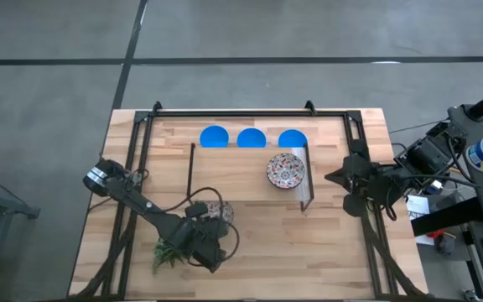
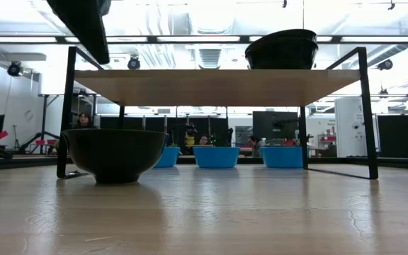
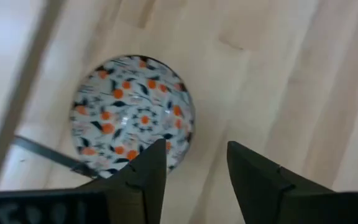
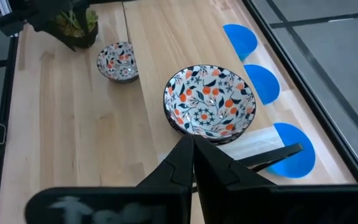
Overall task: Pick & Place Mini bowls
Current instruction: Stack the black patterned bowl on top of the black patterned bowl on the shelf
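One patterned mini bowl (image 3: 132, 112) rests on its base on the table near the shelf's near left corner (image 1: 219, 211) (image 2: 115, 154) (image 4: 118, 61). My left gripper (image 3: 194, 165) hangs open above it, beside its rim (image 1: 201, 228). A second patterned bowl (image 1: 286, 170) (image 4: 210, 102) sits on top of the wooden shelf (image 2: 282, 49). Three blue mini bowls (image 1: 251, 137) (image 2: 216, 156) stand in a row on the table at the far side, half hidden under the shelf. My right gripper (image 4: 193, 146) waits shut at the table's right (image 1: 332, 178).
A black-framed rack with a wooden shelf (image 2: 218, 86) stands over the middle of the table (image 1: 166, 172). A small green plant (image 1: 168, 252) (image 4: 76, 25) sits near the table's near left part, beside my left arm. Bare wood lies along the near right.
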Action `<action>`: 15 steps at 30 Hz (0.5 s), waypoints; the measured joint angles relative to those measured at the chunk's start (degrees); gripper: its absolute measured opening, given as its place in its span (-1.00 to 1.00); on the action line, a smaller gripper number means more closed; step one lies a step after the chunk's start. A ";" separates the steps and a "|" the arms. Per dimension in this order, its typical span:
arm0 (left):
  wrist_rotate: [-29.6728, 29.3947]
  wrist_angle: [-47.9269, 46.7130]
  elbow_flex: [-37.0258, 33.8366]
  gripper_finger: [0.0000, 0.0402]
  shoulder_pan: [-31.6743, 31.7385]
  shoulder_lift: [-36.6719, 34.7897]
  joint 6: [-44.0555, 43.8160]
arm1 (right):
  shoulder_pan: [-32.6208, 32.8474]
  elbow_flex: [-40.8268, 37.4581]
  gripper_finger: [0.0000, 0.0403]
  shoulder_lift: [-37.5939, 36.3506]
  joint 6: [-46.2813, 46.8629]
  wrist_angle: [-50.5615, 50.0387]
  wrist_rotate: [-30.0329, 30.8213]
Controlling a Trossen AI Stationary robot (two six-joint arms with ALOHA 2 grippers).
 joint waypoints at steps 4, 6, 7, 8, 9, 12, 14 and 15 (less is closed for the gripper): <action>0.38 3.71 -2.74 -0.19 -0.69 0.00 1.43 | -0.02 0.00 -0.96 0.00 -0.22 0.00 0.02; 0.66 5.86 -4.67 -0.19 -0.69 0.00 2.07 | 0.00 0.00 -0.96 0.00 -0.24 0.00 0.02; 0.86 6.33 -5.65 -0.19 -0.60 0.00 2.49 | 0.00 0.00 -0.96 0.00 -0.23 0.02 0.02; 1.00 6.48 -6.48 -0.19 -0.59 0.00 2.79 | 0.00 0.00 -0.96 0.00 -0.22 0.02 0.02; 0.95 6.58 -7.15 -0.19 -0.58 0.00 2.82 | 0.00 0.00 -0.96 0.00 -0.22 0.04 0.02; 0.91 6.81 -8.90 -0.19 -0.56 0.00 2.46 | -0.02 0.00 -0.96 0.00 0.03 0.04 0.02; 0.99 7.93 -10.20 -0.19 -0.54 0.00 2.42 | -0.02 0.00 -0.96 0.00 0.04 0.04 0.02; 1.00 8.87 -10.87 -0.19 -0.55 0.00 2.45 | -0.02 0.00 -0.96 0.00 0.06 0.06 0.02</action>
